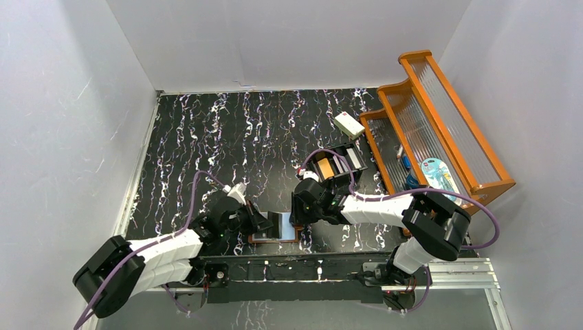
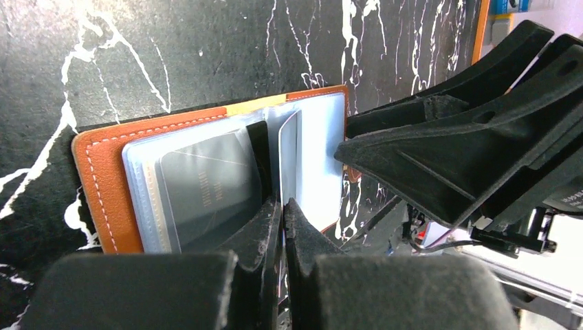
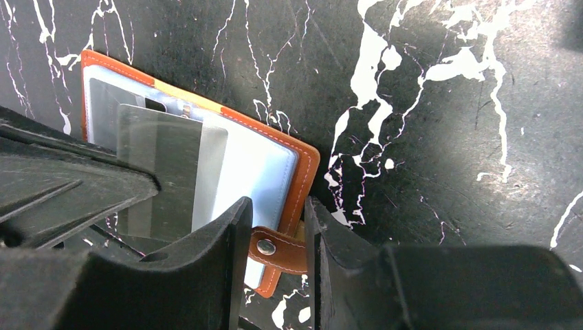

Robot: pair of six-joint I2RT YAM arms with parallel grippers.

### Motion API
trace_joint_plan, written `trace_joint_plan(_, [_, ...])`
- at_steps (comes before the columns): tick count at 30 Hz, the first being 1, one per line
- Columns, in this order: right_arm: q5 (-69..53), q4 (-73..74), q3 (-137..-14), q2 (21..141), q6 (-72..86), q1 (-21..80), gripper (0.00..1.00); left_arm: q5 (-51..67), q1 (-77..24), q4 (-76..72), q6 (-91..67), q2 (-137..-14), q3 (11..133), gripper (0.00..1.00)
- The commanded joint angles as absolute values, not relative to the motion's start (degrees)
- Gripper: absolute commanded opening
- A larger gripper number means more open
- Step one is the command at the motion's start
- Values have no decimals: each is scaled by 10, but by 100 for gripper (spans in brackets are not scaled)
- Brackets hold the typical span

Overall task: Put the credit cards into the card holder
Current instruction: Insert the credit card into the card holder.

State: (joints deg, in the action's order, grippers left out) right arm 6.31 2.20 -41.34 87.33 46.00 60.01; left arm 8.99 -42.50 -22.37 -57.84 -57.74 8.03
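Card holder (image 1: 278, 230) lies open at six o'clock on the desk (image 1: 206, 137), between my two arms. One grey card (image 2: 206, 185) sits inside a clear sleeve. More credit cards (image 1: 327, 167) stand in the black box (image 1: 349, 159) toward two o'clock, so most of the job looks undone. My left tool (image 2: 282, 206) is pressed shut at the sleeves' near edge. My right tool (image 3: 276, 205) stands partly apart astride the snap tab (image 3: 278, 249); whether it grips, I cannot tell. Print on the grey card is too faint to read.
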Motion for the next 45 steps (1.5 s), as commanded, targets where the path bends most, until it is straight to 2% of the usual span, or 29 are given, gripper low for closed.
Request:
trace_joint_plan(1, [57, 17, -397, 883, 470, 602, 42, 94, -432, -271, -635, -617, 60, 0])
trace_joint_plan(6, [61, 12, -392, 878, 478, 602, 41, 79, -438, -277, -653, -633, 58, 0])
trace_joint_plan(9, [61, 11, -391, 877, 479, 602, 41, 73, -440, -270, -661, -623, 58, 7])
trace_joint_plan(14, [60, 13, -395, 877, 480, 602, 41, 56, -440, -186, -666, -589, 77, 31])
trace_joint_plan(19, [62, 16, -394, 871, 479, 602, 41, 32, -440, -113, -669, -554, 92, 42])
trace_joint_plan(29, [60, 15, -392, 870, 478, 602, 41, 24, -443, -56, -630, -598, 157, 45])
trace_joint_plan(39, [41, -22, -384, 888, 485, 602, 41, 22, -458, -70, -620, -650, 183, 46])
trace_joint_plan(45, [40, -42, -375, 892, 511, 602, 40, 71, -460, -134, -656, -688, 183, 46])
